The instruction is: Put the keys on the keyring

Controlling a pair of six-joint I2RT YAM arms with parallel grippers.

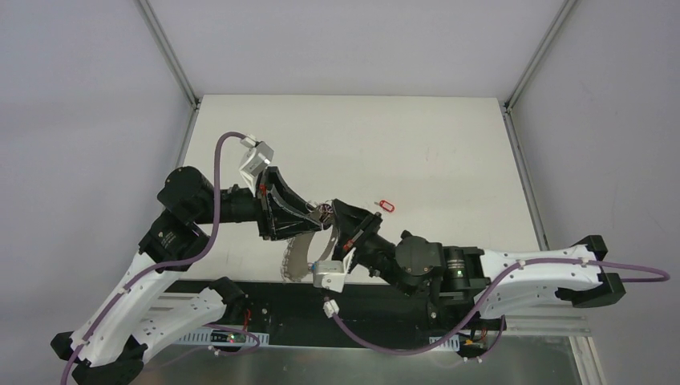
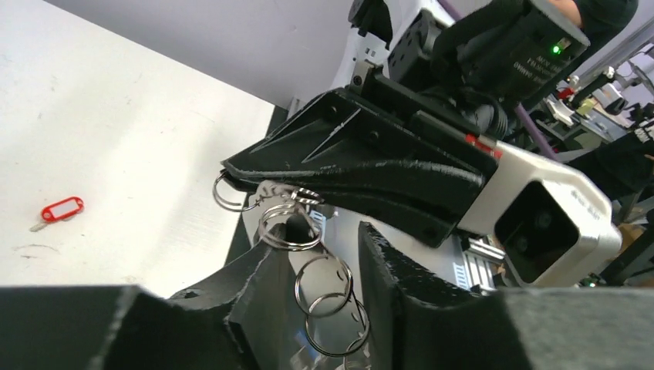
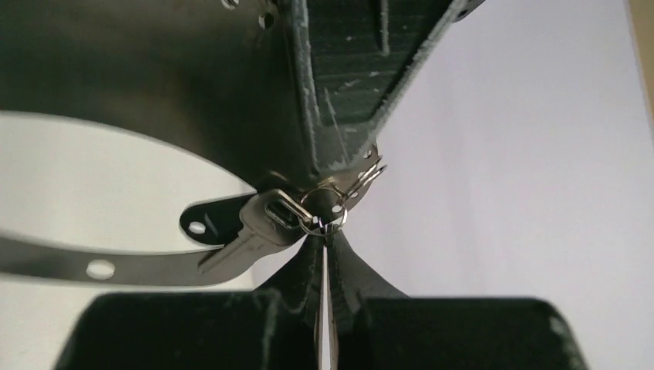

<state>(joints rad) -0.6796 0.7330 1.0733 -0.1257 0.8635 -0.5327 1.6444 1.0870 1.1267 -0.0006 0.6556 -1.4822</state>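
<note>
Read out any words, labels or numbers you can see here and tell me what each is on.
White print on the black motor housing by the green light: too small to read.
Red key tag, white label window: looks blank.
No other text shows.

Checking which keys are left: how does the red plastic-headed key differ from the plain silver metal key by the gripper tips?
The red plastic-headed key lies flat on the white table; the plain silver metal key hangs in the air. The red key is loose; the silver key seems linked to small silvery split rings that the right gripper is shut on. Both are small.
</note>
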